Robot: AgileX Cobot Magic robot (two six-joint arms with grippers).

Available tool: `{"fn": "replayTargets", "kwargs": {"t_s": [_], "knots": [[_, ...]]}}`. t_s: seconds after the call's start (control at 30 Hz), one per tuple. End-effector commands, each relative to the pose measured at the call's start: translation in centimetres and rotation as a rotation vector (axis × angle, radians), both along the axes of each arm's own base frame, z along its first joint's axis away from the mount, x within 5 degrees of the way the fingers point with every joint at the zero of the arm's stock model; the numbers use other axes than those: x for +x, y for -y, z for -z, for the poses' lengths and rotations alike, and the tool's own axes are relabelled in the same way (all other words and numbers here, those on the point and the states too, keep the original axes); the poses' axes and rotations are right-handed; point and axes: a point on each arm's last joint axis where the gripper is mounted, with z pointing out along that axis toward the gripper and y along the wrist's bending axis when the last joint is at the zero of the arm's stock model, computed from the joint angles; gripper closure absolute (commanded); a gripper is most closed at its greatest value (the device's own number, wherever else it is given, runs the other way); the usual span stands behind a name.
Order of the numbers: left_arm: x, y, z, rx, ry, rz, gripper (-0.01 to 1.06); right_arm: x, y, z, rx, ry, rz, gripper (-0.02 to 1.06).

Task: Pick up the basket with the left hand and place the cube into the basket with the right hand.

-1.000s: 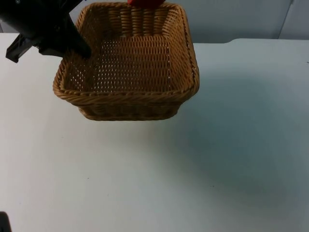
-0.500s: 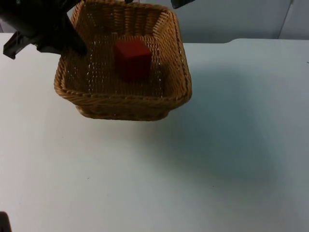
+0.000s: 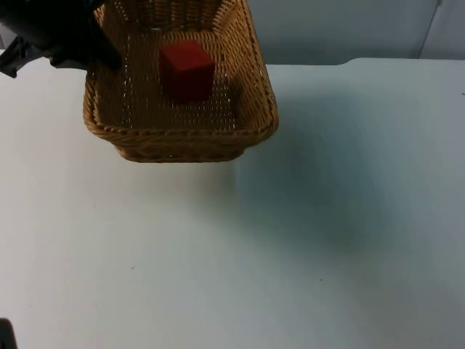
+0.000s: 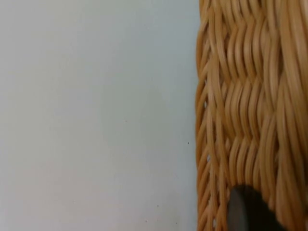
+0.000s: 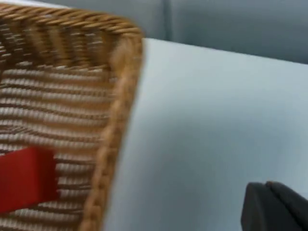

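A woven wicker basket point(image 3: 182, 138) hangs above the white table at the far left, casting a shadow to its right. My left gripper point(image 3: 107, 62) is shut on its left wall, and in the left wrist view a black fingertip point(image 4: 246, 211) presses against the weave point(image 4: 250, 110). A red cube point(image 3: 187, 70) rests on the basket's floor, touched by neither gripper. The right wrist view has the cube point(image 5: 26, 179) inside the rim point(image 5: 115, 120), with one black fingertip point(image 5: 272, 208) of my right gripper off to the side over bare table, apart from the basket.
The white table top point(image 3: 327, 240) stretches wide in front of and to the right of the basket. A grey partition wall point(image 3: 341, 29) closes the far edge just behind the basket.
The red cube dropped from above the far rim into the basket. My right gripper pulled back out of the top view. The left arm carried the basket a little left and farther back.
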Motion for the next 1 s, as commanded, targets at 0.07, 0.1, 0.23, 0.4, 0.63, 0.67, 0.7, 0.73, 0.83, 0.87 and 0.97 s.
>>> {"fn": "replayTargets", "kwargs": {"t_s": [0.07, 0.1, 0.23, 0.4, 0.63, 0.67, 0.7, 0.73, 0.83, 0.87, 0.97], "knots": [[0.1, 0.1, -1.2, -0.029, 0.035, -0.031, 1.05, -0.7, 7.8, -3.4, -0.038, 0.005, 0.186, 1.05], [0.2, 0.1, -1.2, -0.028, 0.038, -0.033, 1.05, -1.1, 9.2, -4.1, -0.037, 0.009, 0.218, 1.05], [0.3, 0.0, -1.2, -0.024, 0.046, -0.042, 1.05, -2.5, 11.8, -5.8, -0.044, 0.033, 0.277, 1.05], [0.4, -0.1, -1.3, -0.017, 0.059, -0.057, 1.05, -5.1, 14.3, -6.7, -0.061, 0.068, 0.345, 1.05], [0.5, -0.1, -1.3, -0.016, 0.064, -0.063, 1.05, -9.2, 18.3, -3.2, -0.063, 0.036, 0.462, 1.05], [0.5, -0.1, -1.3, -0.016, 0.064, -0.063, 1.05, -9.2, 18.3, -3.2, -0.063, 0.036, 0.462, 1.05], [0.4, -0.1, -1.3, -0.019, 0.057, -0.056, 1.05, -9.8, 18.7, -2.5, -0.06, 0.034, 0.475, 1.05], [0.3, 0.0, -1.2, -0.023, 0.05, -0.048, 1.05, -10.5, 19.0, -2.1, -0.062, 0.035, 0.485, 1.05], [0.3, 0.2, -1.3, -0.046, 0.044, -0.053, 1.05, -12.0, 19.2, -1.6, -0.082, 0.032, 0.478, 1.05], [0.3, 0.2, -1.3, -0.046, 0.044, -0.053, 1.05, -12.0, 19.2, -1.6, -0.082, 0.032, 0.478, 1.05], [-0.3, 0.9, -1.1, -0.073, -0.004, 0.024, 1.05, -12.7, 19.1, -1.9, -0.088, 0.04, 0.467, 1.05]]}}
